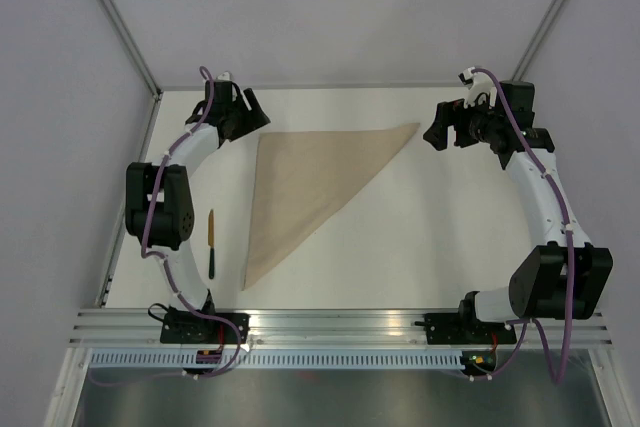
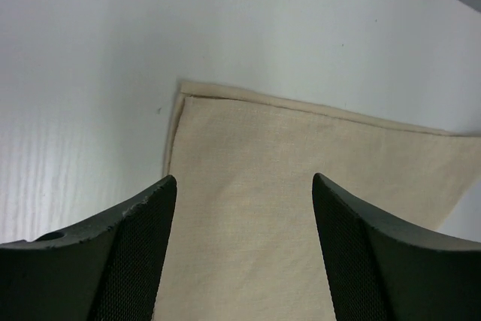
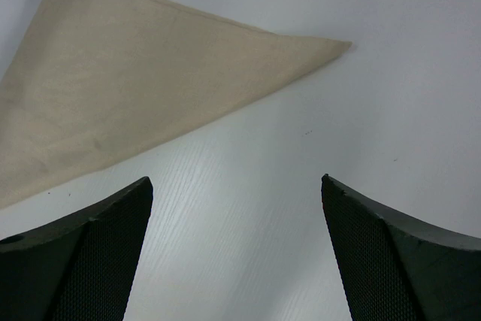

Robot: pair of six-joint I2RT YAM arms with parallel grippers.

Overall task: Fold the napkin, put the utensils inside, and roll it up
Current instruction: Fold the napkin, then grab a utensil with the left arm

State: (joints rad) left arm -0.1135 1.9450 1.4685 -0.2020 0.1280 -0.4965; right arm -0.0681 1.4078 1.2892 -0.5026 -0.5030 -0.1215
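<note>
The beige napkin (image 1: 305, 187) lies folded into a triangle in the middle of the table, one corner at the back left, one at the back right, one pointing to the near edge. My left gripper (image 1: 250, 113) hovers open just over its back-left corner (image 2: 248, 186), both layers lying flat below with nothing between the fingers. My right gripper (image 1: 443, 127) is open beside the back-right tip (image 3: 150, 88), over bare table. A slim utensil (image 1: 211, 243), orange-brown at the far end and dark at the near end, lies left of the napkin.
The white table (image 1: 430, 237) is framed by metal rails at the left and near edges. Grey walls close in at the back. Both arm bases sit at the near edge.
</note>
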